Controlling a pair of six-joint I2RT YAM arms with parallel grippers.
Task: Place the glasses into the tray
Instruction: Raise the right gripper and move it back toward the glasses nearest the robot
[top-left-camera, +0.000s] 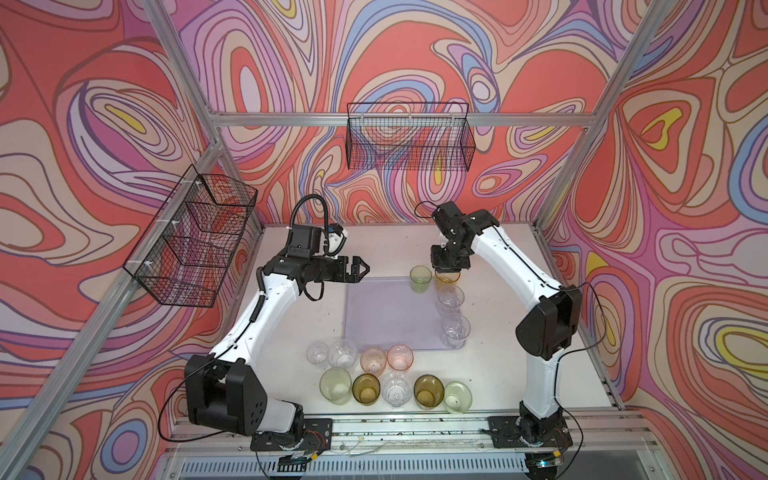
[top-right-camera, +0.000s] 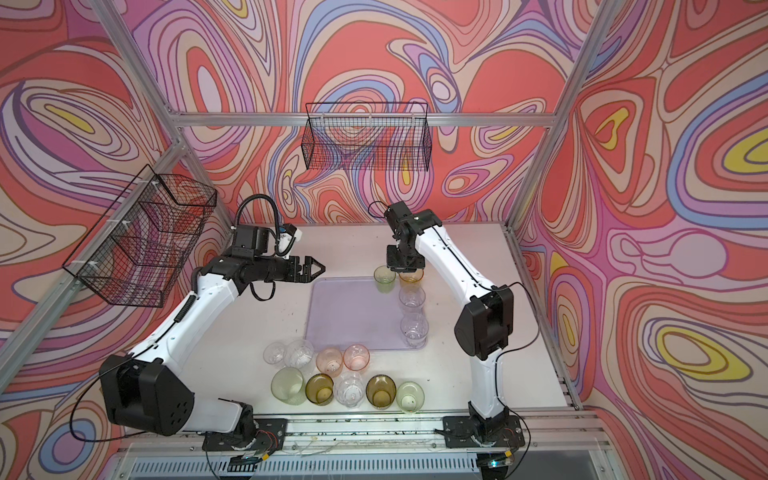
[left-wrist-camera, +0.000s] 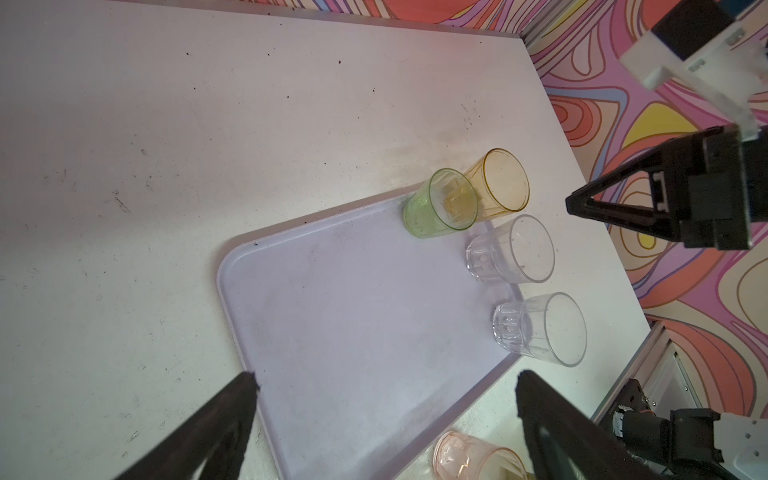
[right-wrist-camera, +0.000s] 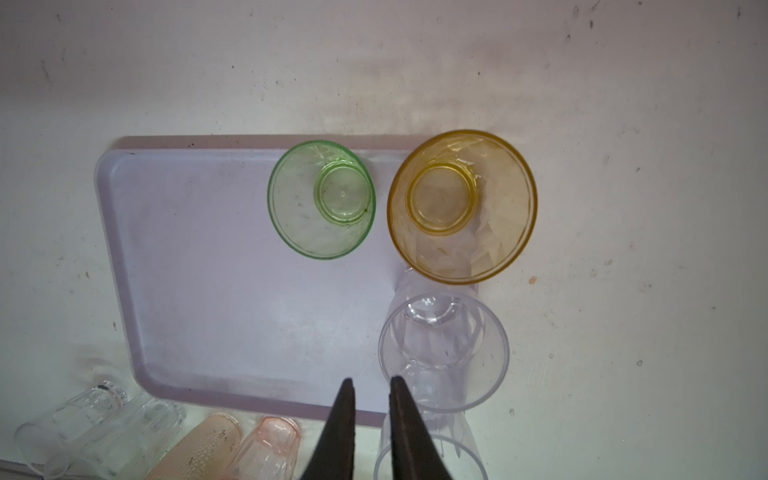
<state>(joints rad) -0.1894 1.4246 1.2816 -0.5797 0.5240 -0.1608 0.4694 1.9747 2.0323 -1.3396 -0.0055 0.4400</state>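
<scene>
While the left claw (left-wrist-camera: 386, 376) hangs wide open and empty, the right claw (right-wrist-camera: 372, 379) is pinched narrow, holding nothing. Straight below it, on the tray (right-wrist-camera: 187, 257), stands the amber glass (right-wrist-camera: 461, 205), green glass (right-wrist-camera: 322, 199) beside, two clear glasses (right-wrist-camera: 442, 353) back toward its arm. Nine other glasses (top-left-camera: 365, 388) sit on the bench (top-left-camera: 490, 365).

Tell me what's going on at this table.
The robot is loading glasses onto the lavender tray. Four stand on it already; nine wait on the table in front. The right gripper hangs above the amber glass, jaws almost closed and empty. The left gripper is wide open, empty, near the tray's far left corner.
</scene>
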